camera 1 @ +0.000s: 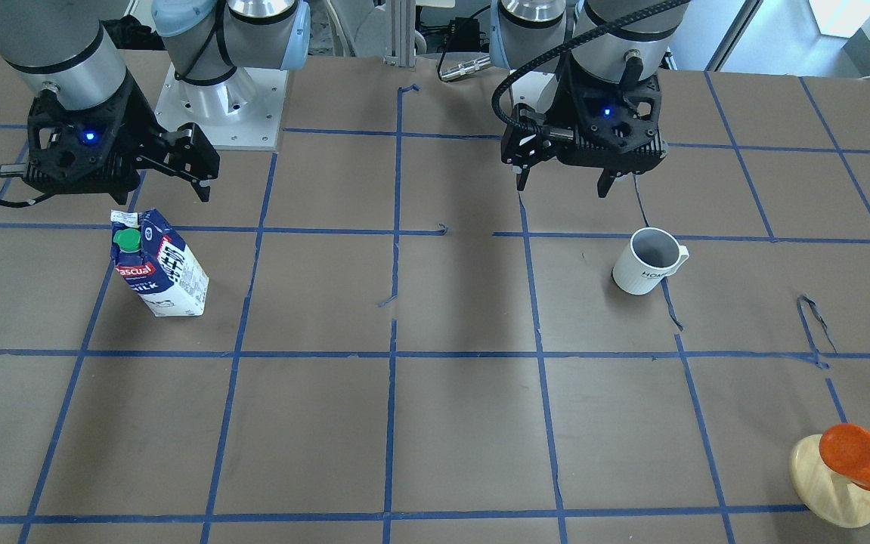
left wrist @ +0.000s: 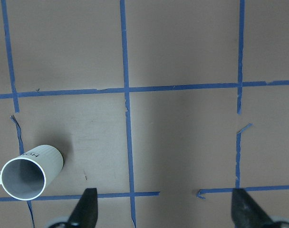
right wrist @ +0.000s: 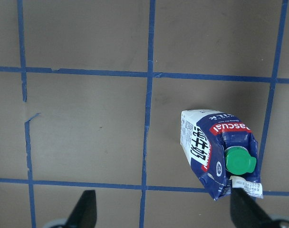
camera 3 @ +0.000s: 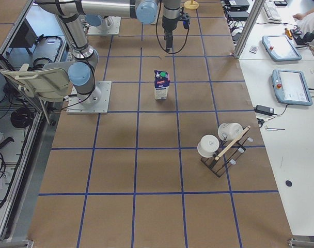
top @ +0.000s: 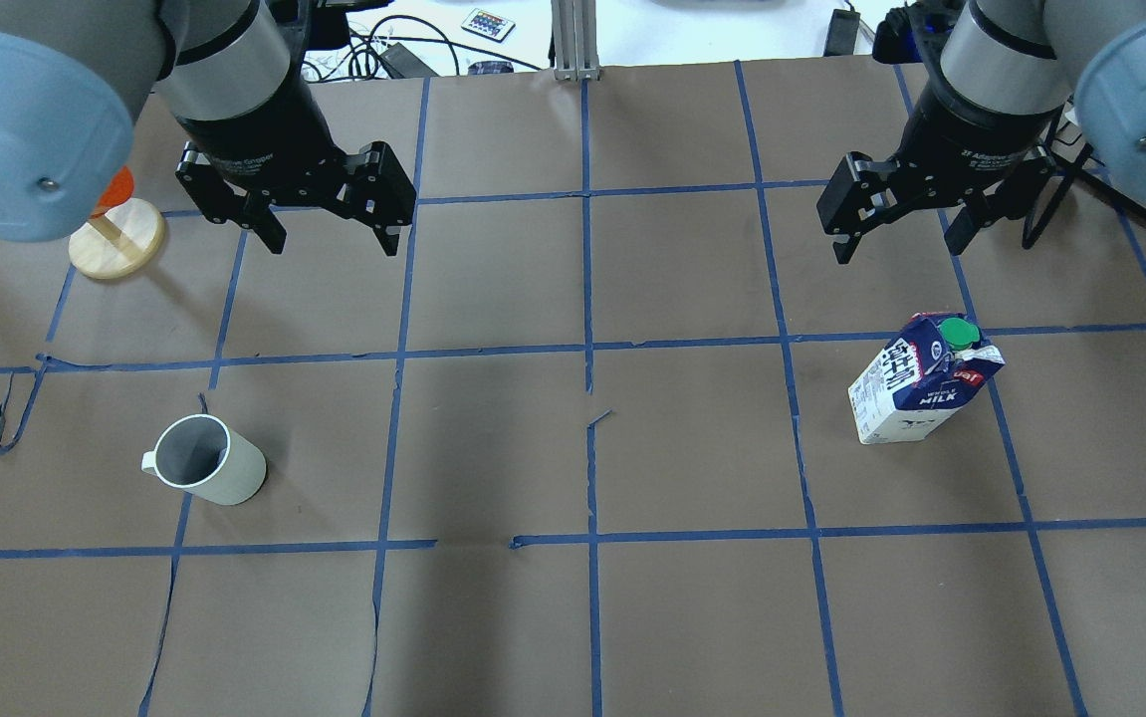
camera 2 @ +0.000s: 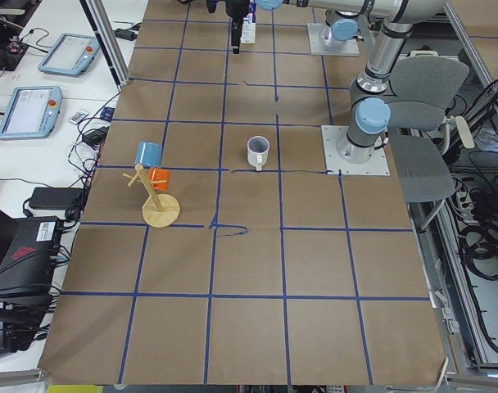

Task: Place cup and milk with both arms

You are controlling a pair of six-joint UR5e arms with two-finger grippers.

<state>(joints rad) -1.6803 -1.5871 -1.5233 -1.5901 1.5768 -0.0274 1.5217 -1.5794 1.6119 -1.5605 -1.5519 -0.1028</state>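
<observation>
The cup [camera 1: 646,263] is a white mug standing upright on the brown table, also seen in the overhead view [top: 206,463] and at the lower left of the left wrist view [left wrist: 28,170]. My left gripper [top: 334,244] is open and empty, hovering above the table beyond the cup; it also shows in the front-facing view [camera 1: 561,187]. The milk [camera 1: 159,264] is a blue and white carton with a green cap, standing upright [top: 916,383] [right wrist: 216,152]. My right gripper [top: 898,249] is open and empty, hovering beyond the carton [camera 1: 166,196].
A wooden mug tree [camera 1: 835,483] holding an orange mug [camera 1: 862,455] stands near the table's far left corner [top: 114,239]. A rack with white cups [camera 3: 221,147] stands toward the right end. Blue tape lines grid the table. The right arm's base plate [camera 1: 219,106] lies behind the carton.
</observation>
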